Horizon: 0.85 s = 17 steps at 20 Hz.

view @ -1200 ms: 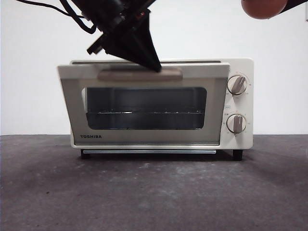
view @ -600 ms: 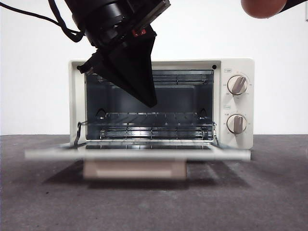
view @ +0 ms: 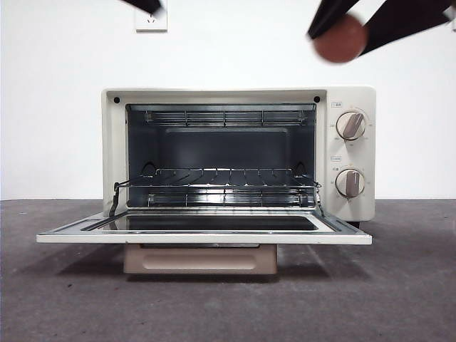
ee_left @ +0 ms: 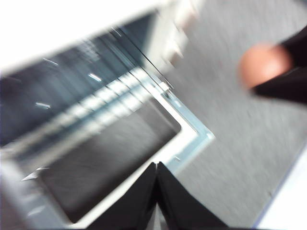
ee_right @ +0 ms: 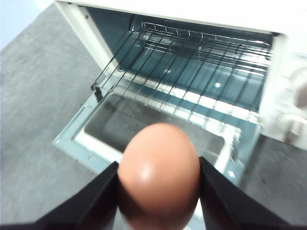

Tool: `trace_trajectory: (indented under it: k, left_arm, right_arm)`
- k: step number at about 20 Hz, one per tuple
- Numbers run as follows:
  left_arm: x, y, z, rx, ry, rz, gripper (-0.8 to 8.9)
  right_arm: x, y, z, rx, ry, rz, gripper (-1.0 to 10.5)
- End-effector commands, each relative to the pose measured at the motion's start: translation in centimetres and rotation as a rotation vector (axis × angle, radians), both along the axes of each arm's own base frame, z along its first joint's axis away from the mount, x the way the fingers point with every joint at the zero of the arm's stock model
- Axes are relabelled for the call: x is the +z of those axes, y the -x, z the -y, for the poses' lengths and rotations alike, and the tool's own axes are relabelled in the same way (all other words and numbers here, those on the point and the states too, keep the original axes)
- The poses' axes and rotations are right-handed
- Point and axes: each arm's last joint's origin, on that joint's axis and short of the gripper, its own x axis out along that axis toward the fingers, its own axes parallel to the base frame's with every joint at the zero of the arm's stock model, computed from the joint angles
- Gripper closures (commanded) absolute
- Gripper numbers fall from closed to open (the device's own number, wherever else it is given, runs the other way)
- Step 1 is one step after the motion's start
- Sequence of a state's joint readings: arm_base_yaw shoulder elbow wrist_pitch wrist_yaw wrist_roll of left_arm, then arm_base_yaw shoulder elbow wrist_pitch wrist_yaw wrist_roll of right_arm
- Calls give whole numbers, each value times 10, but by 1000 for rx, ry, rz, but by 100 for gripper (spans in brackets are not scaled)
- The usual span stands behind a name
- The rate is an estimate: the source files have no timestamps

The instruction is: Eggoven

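We see the cream toaster oven [view: 239,153] standing on the table with its glass door [view: 204,226] dropped flat open, wire rack bare inside. The reddish-brown egg [ee_right: 159,174] hangs in the air above the oven's knob side

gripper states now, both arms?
Left gripper: shut, holding nothing.
Right gripper: shut on the smooth reddish-brown egg, above the cream toaster oven's open door.

Even bright light; left wrist view motion-blurred.
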State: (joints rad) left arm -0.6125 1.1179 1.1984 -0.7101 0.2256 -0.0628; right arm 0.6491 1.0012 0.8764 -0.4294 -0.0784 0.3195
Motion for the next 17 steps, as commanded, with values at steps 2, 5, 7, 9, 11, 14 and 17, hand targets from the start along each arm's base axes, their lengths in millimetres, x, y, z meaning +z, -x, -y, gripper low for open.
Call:
trace_trajectory:
  k: [2,5,7,9,11,14,17]
  left_arm:
    - [5,24,-30,60,27,43,807]
    - [-9,45,-55,135,51,58,807]
    - [-22,57,-67,177,62,49,807]
    - [-33,65,-73,189,63,35,807]
    - [-42,73,-79,209,69,20,807]
    - [-47,86,-85,215,72,12,807]
    - [-47,92,-87,216,77,18,807]
  right_arm:
    - [-12,-27,-24,9,-30,-7,944]
    - [-32,-52,-43,10,-57,-4,944]
    - [-44,-66,-53,1,-67,-2,944]
    - [-54,-75,-57,-12,-67,-15,944]
    - [-64,-85,-61,-25,-62,-24,944]
    - [-75,-99,-62,-46,-74,-9,944]
    - [-83,-108,-62,-79,-61,-9,944]
